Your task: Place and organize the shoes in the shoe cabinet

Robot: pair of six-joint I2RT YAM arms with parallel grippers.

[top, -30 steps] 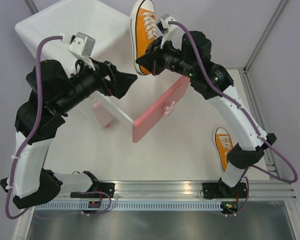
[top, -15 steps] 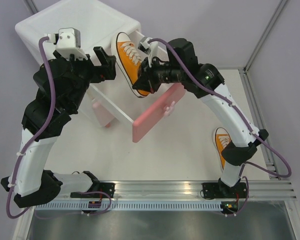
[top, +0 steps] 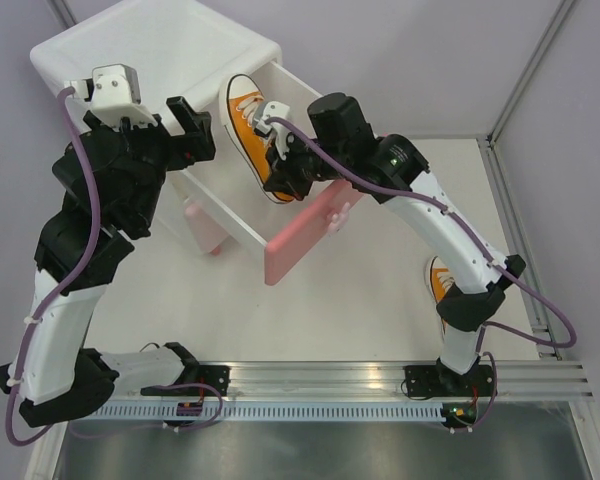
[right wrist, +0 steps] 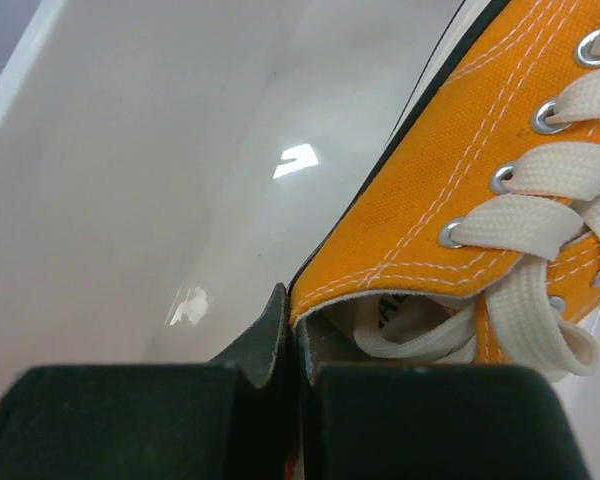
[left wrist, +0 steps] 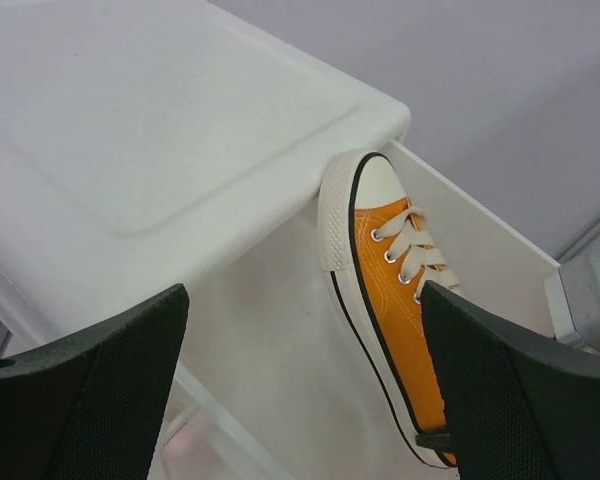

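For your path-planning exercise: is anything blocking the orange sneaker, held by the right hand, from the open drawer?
Nothing visible does. The orange sneaker in the right hand hangs over the open drawer, whose visible floor is bare; the left hand hovers aside.

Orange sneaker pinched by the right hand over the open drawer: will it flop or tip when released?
Probably floppy at the grip: the right hand pinches only thin canvas at the collar of the orange sneaker. It hangs tilted, toe near the cabinet, so it may land on its side in the drawer. The rubber sole likely grips rather than slides.
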